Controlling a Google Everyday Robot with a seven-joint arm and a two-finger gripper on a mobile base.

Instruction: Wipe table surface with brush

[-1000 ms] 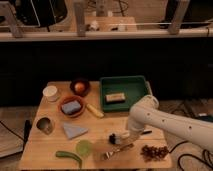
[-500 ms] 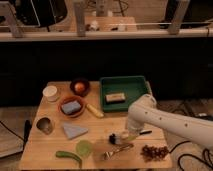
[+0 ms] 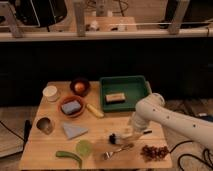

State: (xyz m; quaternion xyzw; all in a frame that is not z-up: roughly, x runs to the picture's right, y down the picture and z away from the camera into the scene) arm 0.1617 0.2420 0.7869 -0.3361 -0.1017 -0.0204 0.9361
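Observation:
The table surface (image 3: 55, 142) is a light tan wooden square top. The brush (image 3: 113, 138) lies on it at the front middle. Its dark round head points left and its white handle runs right to a black tip (image 3: 146, 132). My gripper (image 3: 128, 134) is at the end of the white arm (image 3: 150, 110), which comes in from the right. It is down at the table, right over the middle of the brush handle, and hides part of it.
A metal fork (image 3: 118, 149) lies just in front of the brush, with grapes (image 3: 154, 151) to its right. A green tray (image 3: 135, 90) holding a tan block stands behind. To the left are a lime slice (image 3: 83, 147), a grey cloth (image 3: 74, 130), a metal cup (image 3: 45, 125) and bowls.

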